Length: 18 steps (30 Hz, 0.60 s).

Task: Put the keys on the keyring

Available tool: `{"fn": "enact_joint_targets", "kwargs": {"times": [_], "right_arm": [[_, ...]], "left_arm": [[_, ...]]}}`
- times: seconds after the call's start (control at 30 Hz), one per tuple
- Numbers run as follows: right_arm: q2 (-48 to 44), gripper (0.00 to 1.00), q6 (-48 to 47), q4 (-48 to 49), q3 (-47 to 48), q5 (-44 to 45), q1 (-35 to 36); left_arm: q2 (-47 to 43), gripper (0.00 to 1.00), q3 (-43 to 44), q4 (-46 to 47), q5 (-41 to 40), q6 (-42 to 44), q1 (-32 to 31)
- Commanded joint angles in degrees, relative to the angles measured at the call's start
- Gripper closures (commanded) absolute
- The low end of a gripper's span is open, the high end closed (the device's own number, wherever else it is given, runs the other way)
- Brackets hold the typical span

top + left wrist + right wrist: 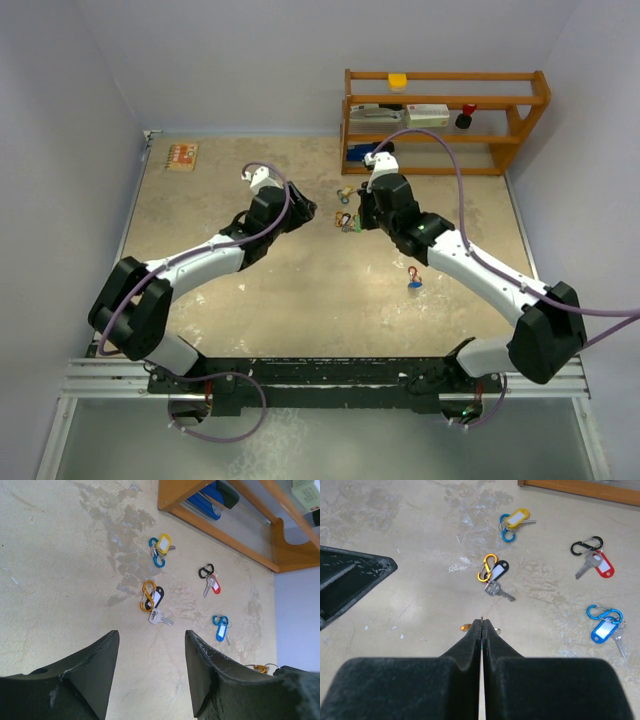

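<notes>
step: anchoring keyring (260, 668) | right gripper (481, 622) jaws clamped on it, apparently | left gripper (151, 635) jaws apart, empty | next: left pinches silver key (496, 591) just beyond, flat on desk

The top camera looks steeply down from behind, covering the whole bench (300, 300). Both wrist cameras ride low and close, facing roughly 12 o'clock, sharing the keys (160, 619) before the shelf (225, 535).

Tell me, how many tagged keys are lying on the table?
5: yellow tag nearest the shelf, black tag mid-table, red tag and blue tag closer to the robot's right arm, plus one with a red carabiner nearer the robot. An orange piece, half-hidden under the right claw, could be another.
</notes>
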Motion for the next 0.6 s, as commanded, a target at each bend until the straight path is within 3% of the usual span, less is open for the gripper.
{"fn": "enact_joint_targets", "kwargs": {"times": [0.0,0.3,0.5,0.57], "right_arm": [[-2.87,1.0,-0.77,0.31,-1.27,1.41,0.4],[-9.5,1.0,-4.01,5.91,-6.76,-4.21,0.73],[-7.93,1.0,-3.2,0.8,-5.65,-2.55,0.73],[-6.69,1.0,-0.1,-3.2,-4.5,2.12,0.7]], "left_arm": [[-4.42,0.48,-1.13,1.3,-0.74,-0.56,0.51],[-6.95,0.48,-2.06,0.36,-1.66,-0.56,0.51],[-7.94,0.48,-2.65,-0.1,-2.17,-0.56,0.51],[-8.79,0.48,-3.45,0.68,-2.24,-0.52,0.52]]}}
